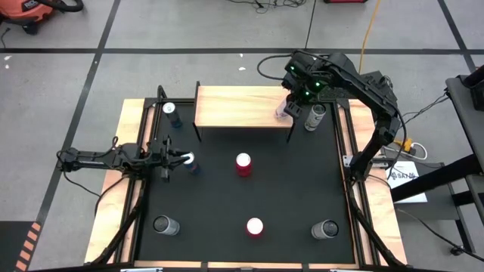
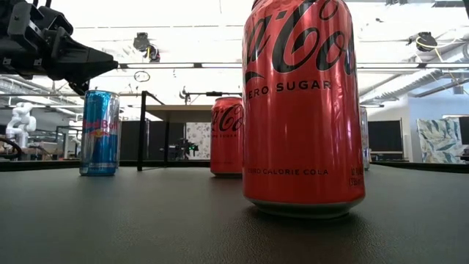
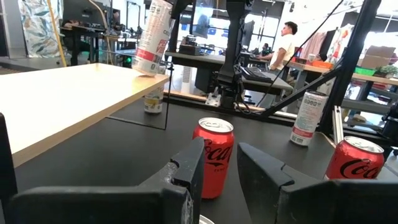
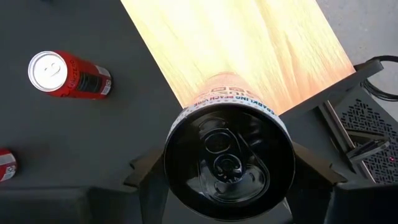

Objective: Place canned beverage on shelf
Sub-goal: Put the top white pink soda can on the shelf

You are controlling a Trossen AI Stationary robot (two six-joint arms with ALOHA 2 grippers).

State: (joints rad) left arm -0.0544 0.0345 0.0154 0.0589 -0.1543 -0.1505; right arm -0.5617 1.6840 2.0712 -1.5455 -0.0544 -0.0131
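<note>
The shelf (image 1: 234, 106) is a light-wood board on thin black legs at the table's far side. My right gripper (image 1: 287, 109) is shut on a white can (image 1: 282, 113) over the board's right end. The left wrist view shows this can (image 3: 152, 37) tilted, its bottom at the board's corner; I cannot tell whether it touches the board. My left gripper (image 1: 184, 158) is open at the table's left, just above a blue can (image 2: 99, 132) that stands upright on the black mat. My right gripper pinches the white can between its two fingers (image 4: 146, 171), on opposite sides of its wall just below the top rim (image 4: 173, 158). The fingers come from above, pointing down. The can hangs tilted below them, its bottom (image 3: 148, 67) at the shelf's right end.
Two red cola cans stand mid-table (image 1: 243, 164) and near the front (image 1: 255, 227). Grey cans (image 1: 314, 117) stand at the front left (image 1: 164, 224), front right (image 1: 325, 229) and right of the shelf. Another blue can (image 1: 170, 112) stands left of the shelf. People show in the room beyond.
</note>
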